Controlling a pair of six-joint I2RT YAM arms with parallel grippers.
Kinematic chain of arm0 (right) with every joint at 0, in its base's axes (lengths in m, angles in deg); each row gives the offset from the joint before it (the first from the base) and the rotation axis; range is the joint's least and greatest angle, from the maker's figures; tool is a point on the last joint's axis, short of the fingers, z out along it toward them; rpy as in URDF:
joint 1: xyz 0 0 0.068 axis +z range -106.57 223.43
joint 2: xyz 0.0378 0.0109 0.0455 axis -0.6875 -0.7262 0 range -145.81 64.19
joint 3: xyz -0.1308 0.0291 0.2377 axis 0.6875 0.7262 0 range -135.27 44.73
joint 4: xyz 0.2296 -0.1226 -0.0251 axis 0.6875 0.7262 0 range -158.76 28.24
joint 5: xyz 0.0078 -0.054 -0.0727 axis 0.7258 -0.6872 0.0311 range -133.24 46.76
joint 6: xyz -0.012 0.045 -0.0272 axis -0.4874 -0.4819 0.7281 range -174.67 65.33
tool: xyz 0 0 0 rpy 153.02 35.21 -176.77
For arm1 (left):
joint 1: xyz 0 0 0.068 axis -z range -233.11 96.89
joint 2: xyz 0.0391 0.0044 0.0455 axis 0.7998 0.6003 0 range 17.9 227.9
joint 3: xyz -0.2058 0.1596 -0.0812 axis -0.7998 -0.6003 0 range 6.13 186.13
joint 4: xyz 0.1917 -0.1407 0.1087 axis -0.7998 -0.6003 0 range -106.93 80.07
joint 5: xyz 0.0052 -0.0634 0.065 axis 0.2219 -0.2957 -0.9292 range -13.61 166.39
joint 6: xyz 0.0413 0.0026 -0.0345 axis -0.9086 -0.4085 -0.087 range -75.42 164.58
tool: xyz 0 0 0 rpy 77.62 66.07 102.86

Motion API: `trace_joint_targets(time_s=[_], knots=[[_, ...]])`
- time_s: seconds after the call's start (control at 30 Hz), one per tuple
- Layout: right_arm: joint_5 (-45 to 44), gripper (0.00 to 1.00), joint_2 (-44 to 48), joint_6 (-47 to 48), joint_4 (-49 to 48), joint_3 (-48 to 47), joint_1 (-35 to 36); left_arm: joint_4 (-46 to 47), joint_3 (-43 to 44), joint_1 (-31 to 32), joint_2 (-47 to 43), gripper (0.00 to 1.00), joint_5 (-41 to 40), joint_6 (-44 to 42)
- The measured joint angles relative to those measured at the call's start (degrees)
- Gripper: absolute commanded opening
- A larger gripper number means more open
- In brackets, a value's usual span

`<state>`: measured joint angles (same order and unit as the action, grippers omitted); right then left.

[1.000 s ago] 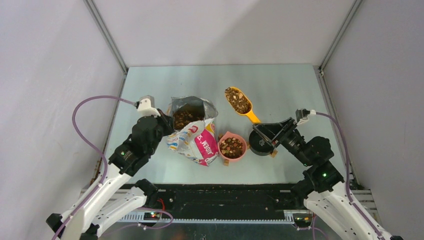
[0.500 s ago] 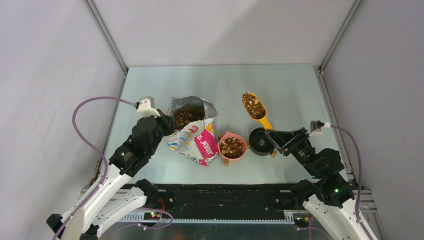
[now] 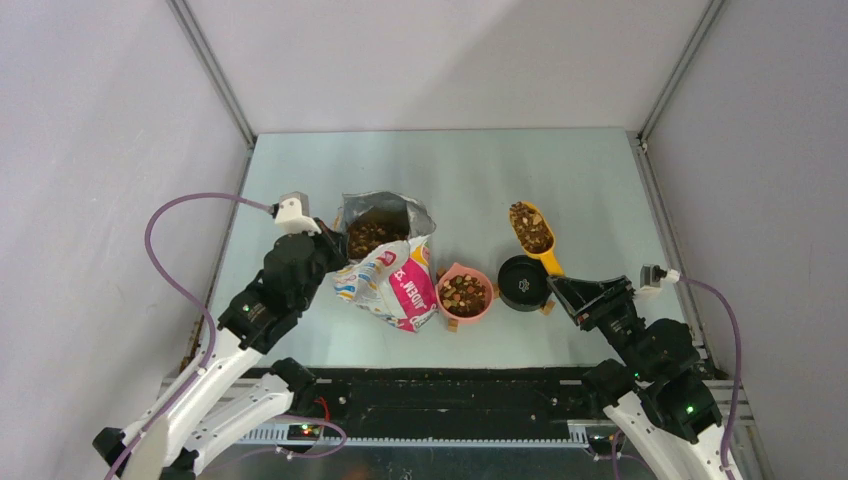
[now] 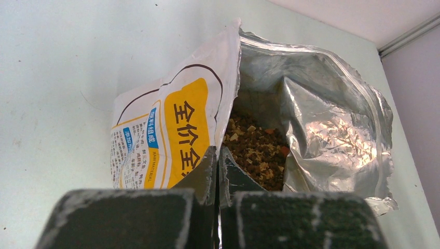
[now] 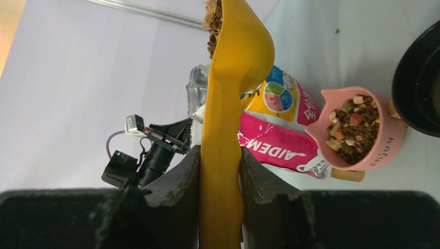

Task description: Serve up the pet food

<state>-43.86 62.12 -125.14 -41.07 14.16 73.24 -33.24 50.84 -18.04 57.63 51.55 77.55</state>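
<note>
Counts: one bag [image 3: 392, 280], two bowls, one scoop [image 3: 533, 232], two arms; pet food [image 4: 254, 148] pellets are too many to count.
Pet food: brown and tan bits in three places: inside the open bag, heaped in the pink bowl [image 3: 464, 293], piled in the scoop's head.
Bag: glossy white, yellow and pink, foil inside, mouth open upward; stands left of the table's middle.
Pink bowl: cat-ear rim, on a small wooden stand, just right of the bag, toward the near edge.
Black bowl [image 3: 523, 283]: just right of the pink one; inside looks black with a small white mark.
Scoop: yellow, head lying past the black bowl toward the far edge, handle running back by that bowl's right rim.
Left gripper [image 4: 218, 155]: fingers pressed together, pinching the bag's left top edge.
Right gripper [image 5: 220, 161]: partly closed, fingers clamped on both sides of the scoop handle.
Surface: table [image 3: 560, 170], pale grey-green, matt sheen.
Room: plain pale walls [image 3: 430, 60] on three sides, metal strips in the far corners.
Writing: "AIDEM" in white on the bag's pink panel, more letters hidden; Chinese "全价全" on its yellow patch; small print on the pink bowl, unreadable.
</note>
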Motion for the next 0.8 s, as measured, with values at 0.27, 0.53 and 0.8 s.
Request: trace_joint_targets(time_s=[0.27, 0.53, 0.8], knots=[[-3.7, 0.0, 1.4, -0.6, 7.8, -0.1, 0.0, 0.1, -0.1, 0.0, 0.0, 0.0, 0.0, 0.0], [-6.0, 0.0, 1.4, -1.3, 14.7, -0.1, 0.0, 0.1, -0.2, 0.0, -0.1, 0.0, 0.0, 0.0], [-7.9, 0.0, 1.4, -1.8, 19.9, -0.1, 0.0, 0.1, -0.2, 0.0, -0.1, 0.0, 0.0, 0.0]])
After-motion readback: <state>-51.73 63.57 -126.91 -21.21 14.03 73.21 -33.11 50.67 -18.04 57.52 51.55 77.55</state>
